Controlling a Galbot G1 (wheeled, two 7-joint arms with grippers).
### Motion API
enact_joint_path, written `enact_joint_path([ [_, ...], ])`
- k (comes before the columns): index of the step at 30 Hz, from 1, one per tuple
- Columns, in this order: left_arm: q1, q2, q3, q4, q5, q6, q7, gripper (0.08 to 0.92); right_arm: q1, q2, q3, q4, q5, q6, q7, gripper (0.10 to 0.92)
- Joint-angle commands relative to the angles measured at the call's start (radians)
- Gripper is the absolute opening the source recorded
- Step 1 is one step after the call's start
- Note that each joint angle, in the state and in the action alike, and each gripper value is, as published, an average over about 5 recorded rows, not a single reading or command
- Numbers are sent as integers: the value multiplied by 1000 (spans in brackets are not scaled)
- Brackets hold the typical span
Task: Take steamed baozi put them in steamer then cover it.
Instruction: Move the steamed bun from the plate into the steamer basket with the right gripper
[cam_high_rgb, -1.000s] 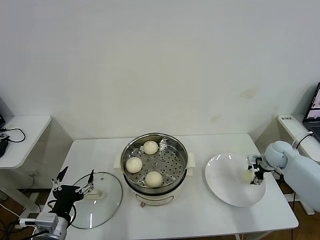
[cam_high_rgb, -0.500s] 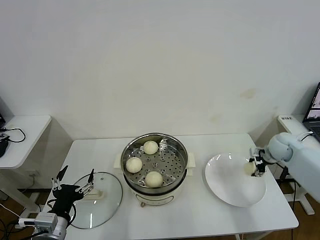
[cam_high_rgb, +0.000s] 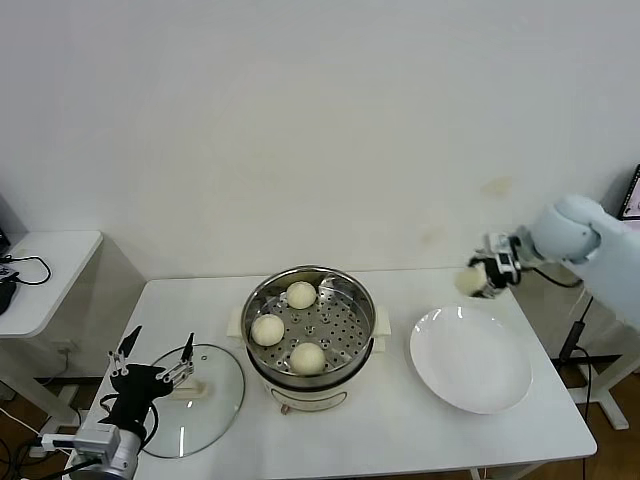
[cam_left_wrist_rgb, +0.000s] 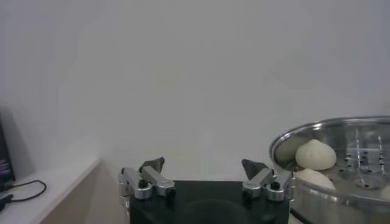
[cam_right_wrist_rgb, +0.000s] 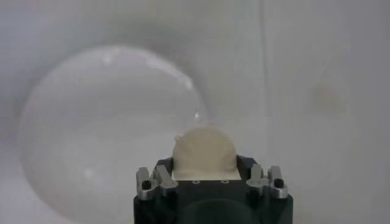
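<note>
At the far left of the head view the left gripper (cam_high_rgb: 155, 358) hangs over the near left corner of the table (cam_high_rgb: 400, 440), its fingers spread wide with nothing between them; the left wrist view shows the two dark fingertips (cam_left_wrist_rgb: 153, 165) well apart. Just beside it the cover (cam_high_rgb: 200, 400) lies flat on the table, handle (cam_high_rgb: 192, 387) up; the handle's long axis runs roughly left to right, though it is small and partly hidden by the gripper.

In the middle stands the steamer (cam_high_rgb: 311, 335), upright and uncovered, its open mouth facing up. Three baozi sit on its perforated tray: one (cam_high_rgb: 301, 294) at the back, one (cam_high_rgb: 267, 329) at the left, one (cam_high_rgb: 307, 357) at the front (the right part of the tray is bare). All three are round, with no clear long axis.

To the right lies the plate (cam_high_rgb: 470, 358), flat on the table, with nothing on it.

Above the plate's far edge, raised off the table, the right gripper (cam_high_rgb: 482, 277) holds the fourth baozi (cam_high_rgb: 468, 282), fingers closed on its sides. In the right wrist view that baozi (cam_right_wrist_rgb: 204, 152) bulges out between the fingers (cam_right_wrist_rgb: 159, 178), with the plate (cam_right_wrist_rgb: 91, 122) below it.
</note>
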Motion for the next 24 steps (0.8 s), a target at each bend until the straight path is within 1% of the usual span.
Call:
enact_joint_path([
  [1, -2, 3, 1, 6, 4, -3, 0, 823, 411, 203, -344, 193, 396, -184, 111, 645],
  [5, -3, 5, -8, 11, 3, -6, 0, 823, 408, 321, -381, 183, 477, -237, 164, 650],
  [12, -3, 1, -31, 12, -2, -9, 0, 823, 325, 474, -389, 120, 559, -295, 257, 653],
  [18, 1, 2, -36, 8, -3, -8, 0, 823, 246, 534, -405, 59, 532, -319, 294, 653],
  [24, 3, 4, -46, -1, -7, -6, 1, 823, 172, 542, -407, 2, 475, -327, 297, 653],
])
